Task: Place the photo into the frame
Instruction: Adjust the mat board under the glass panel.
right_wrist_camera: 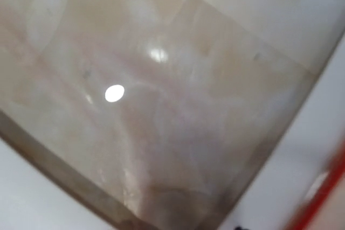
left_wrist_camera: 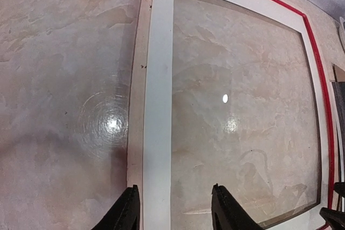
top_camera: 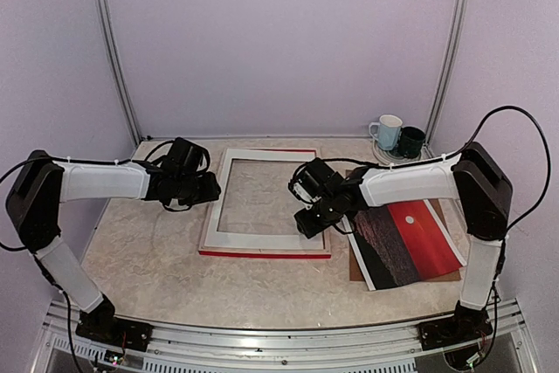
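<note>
Top external view: the photo (top_camera: 415, 238) lay face up at four o'clock from the nearer right gripper (top_camera: 306, 220), whose state I could not tell. The left gripper (top_camera: 205, 191), released, straddled the nine o'clock rail of the frame (top_camera: 262, 240).

A glossy, beige marbled surface (top_camera: 148, 259) stands enclosed by pale lilac panels. A plain back wall (top_camera: 279, 41) rises behind the surface, with a left post (top_camera: 112, 50) and a right post (top_camera: 452, 41) of metal at its far corners. Overhead light leaves a bright glare (left_wrist_camera: 110, 125) on the surface, and an aluminium rail (top_camera: 279, 342) lines its near edge.
</note>
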Available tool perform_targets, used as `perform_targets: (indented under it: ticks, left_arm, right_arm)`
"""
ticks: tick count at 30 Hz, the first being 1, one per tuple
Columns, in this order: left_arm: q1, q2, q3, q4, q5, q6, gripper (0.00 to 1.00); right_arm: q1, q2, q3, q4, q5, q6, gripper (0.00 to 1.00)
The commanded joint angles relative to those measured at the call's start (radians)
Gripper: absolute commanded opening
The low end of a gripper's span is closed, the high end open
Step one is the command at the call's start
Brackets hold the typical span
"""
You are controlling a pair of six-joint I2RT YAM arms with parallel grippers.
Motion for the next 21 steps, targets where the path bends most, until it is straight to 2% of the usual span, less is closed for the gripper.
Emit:
perform_targets:
  ticks: [1, 7, 12, 21]
  left_arm:
    - [-0.008, 0.023, 0.031, -0.096, -0.157, 0.01, 0.44]
    - [-0.007, 0.118, 0.095, -0.14, -0.242, 0.021, 0.36]
    - [-0.009, 0.144, 0.081, -0.135, -0.264, 0.016, 0.33]
    - [-0.009, 0.142, 0.063, -0.131, -0.26, 0.019, 0.31]
  right_arm:
    - [-0.011, -0.123, -0.016, 0.012, 0.041, 0.018, 0.52]
    - [-0.081, -0.233, -0.135, 0.067, 0.05, 0.085, 0.68]
    - [-0.164, -0.32, -0.266, 0.148, -0.011, 0.15, 0.76]
    - [-0.2, -0.277, -0.308, 0.237, -0.113, 0.173, 0.79]
